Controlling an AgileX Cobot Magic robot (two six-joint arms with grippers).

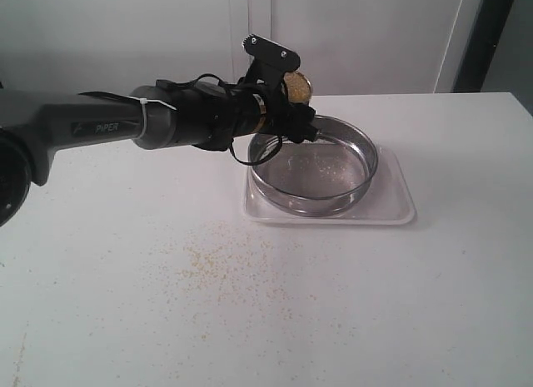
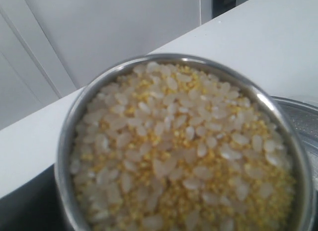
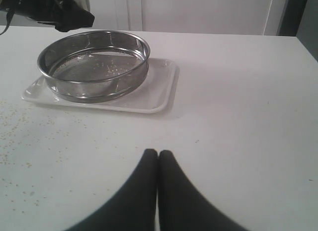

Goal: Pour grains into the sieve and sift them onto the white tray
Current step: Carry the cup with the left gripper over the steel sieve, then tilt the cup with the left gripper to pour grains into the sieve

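My left gripper (image 1: 287, 96) is shut on a small steel cup (image 1: 308, 92), held tilted above the far left rim of the sieve (image 1: 312, 201). The left wrist view is filled by the cup (image 2: 179, 57), heaped to the brim with yellow and whitish grains (image 2: 184, 151); the fingers are hidden there and the sieve's rim (image 2: 303, 116) shows beyond. The sieve (image 3: 94, 84) stands on the white tray (image 3: 161, 89), with a few grains on its mesh (image 3: 112, 67). My right gripper (image 3: 158, 154) is shut and empty, low over the table, well short of the tray.
Spilled grains (image 1: 225, 262) are scattered over the white table in front of and left of the tray (image 1: 391, 208). The left arm (image 1: 125, 125) stretches in from the left edge. A pale wall stands behind the table.
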